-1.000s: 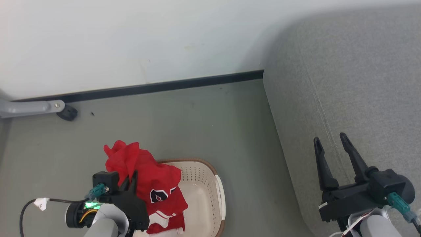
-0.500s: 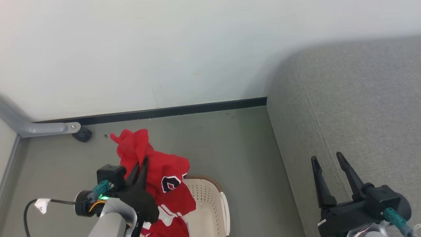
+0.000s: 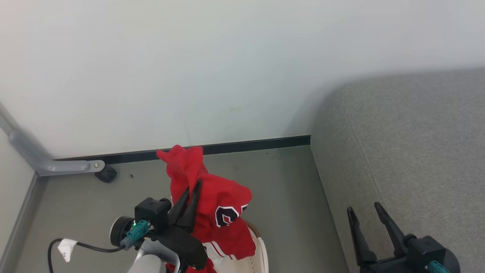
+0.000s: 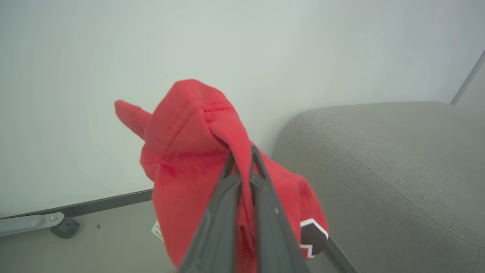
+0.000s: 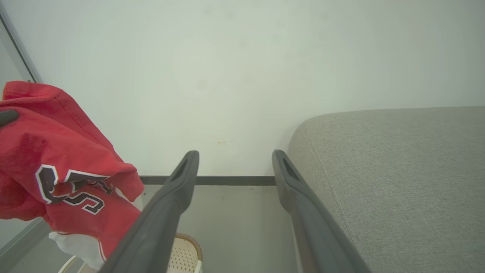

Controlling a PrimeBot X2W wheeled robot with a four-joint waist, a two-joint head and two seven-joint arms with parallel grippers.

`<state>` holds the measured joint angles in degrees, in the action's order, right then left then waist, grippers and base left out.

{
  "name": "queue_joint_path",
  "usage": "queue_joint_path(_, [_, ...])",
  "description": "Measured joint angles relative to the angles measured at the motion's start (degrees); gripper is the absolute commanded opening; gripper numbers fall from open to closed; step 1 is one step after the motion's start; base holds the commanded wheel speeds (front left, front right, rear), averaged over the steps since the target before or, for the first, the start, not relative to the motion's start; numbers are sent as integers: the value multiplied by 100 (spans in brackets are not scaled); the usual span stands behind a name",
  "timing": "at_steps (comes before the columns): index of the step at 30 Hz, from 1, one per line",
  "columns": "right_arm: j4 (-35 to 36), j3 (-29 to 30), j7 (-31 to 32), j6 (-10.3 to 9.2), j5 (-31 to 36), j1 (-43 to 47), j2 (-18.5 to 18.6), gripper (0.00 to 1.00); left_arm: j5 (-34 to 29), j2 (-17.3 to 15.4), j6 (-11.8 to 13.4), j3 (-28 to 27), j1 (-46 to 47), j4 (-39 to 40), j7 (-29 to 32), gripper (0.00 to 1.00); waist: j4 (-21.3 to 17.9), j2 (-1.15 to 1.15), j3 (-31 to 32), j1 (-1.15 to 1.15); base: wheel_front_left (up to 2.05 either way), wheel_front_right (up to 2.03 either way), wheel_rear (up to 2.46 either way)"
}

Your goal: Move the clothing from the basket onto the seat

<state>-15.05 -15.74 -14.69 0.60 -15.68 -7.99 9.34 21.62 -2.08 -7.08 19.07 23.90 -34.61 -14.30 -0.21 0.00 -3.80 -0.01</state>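
Red clothing (image 3: 212, 204) in left claw (image 3: 193, 185), over basket (image 3: 259, 261)

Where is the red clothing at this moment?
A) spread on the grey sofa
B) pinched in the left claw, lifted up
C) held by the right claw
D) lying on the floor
B: the left claw is shut on the red clothing, holding it up.

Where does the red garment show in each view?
Head: garment lower centre-left, over the basket.
Left wrist: garment in the centre, reaching down to the bottom edge.
Right wrist: garment at the left edge.
Shared landmark: the grey sofa lies to its right in all three views.
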Motion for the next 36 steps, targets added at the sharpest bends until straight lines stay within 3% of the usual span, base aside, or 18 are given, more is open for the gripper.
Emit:
queue_joint_path(11, [-19,-125,0,51,-1,269,-36,100,374,-14,-7,870,-458,1000,0,0,-4,0,296,0,0,0,0])
queue_joint_path(19, [-21,-319,8,201,-1,330,-107,100,415,-22,-7,1004,-536,1356,11,0,-13,0,368,1,0,0,0])
queue_joint_path(28, [-221,-969,183,508,-3,13,-355,100,603,-43,16,1143,-535,1573,247,0,72,0,403,1,0,0,0])
queue_joint_path(36, [-611,-1695,364,604,-80,-424,-539,100,710,-59,108,1356,-524,1671,408,0,210,0,396,1,0,0,0])
